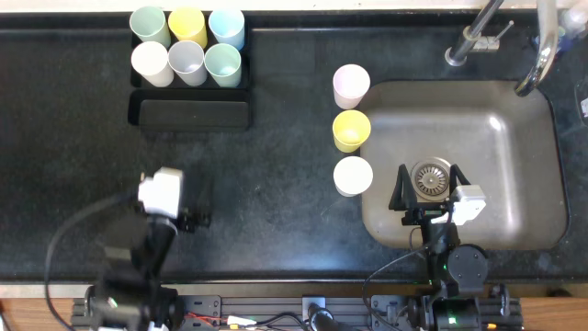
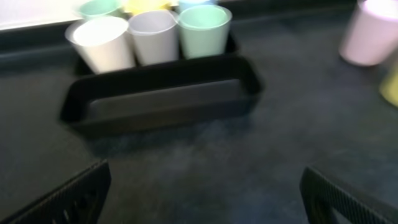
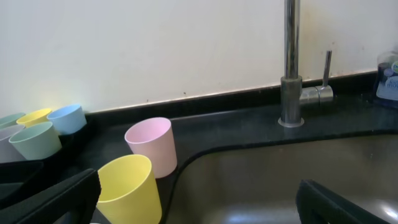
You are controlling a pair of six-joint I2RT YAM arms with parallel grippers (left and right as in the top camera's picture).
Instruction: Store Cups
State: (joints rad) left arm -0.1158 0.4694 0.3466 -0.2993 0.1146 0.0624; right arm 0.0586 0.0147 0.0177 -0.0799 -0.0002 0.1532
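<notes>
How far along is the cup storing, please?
Done: six cups stand in the black tray. In hand: nothing; left end effector and right end effector are open. Left: pink cup, yellow cup and white cup wait beside the sink.

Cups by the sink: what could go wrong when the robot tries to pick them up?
1. The pink cup, yellow cup and white cup stand right at the rim of the sink; a bump could tip one in.
2. They stand close together, so the open right gripper going for one might knock its neighbour.
3. The black tray has one free row beside six stored cups; a sloppy set-down could topple those.
</notes>
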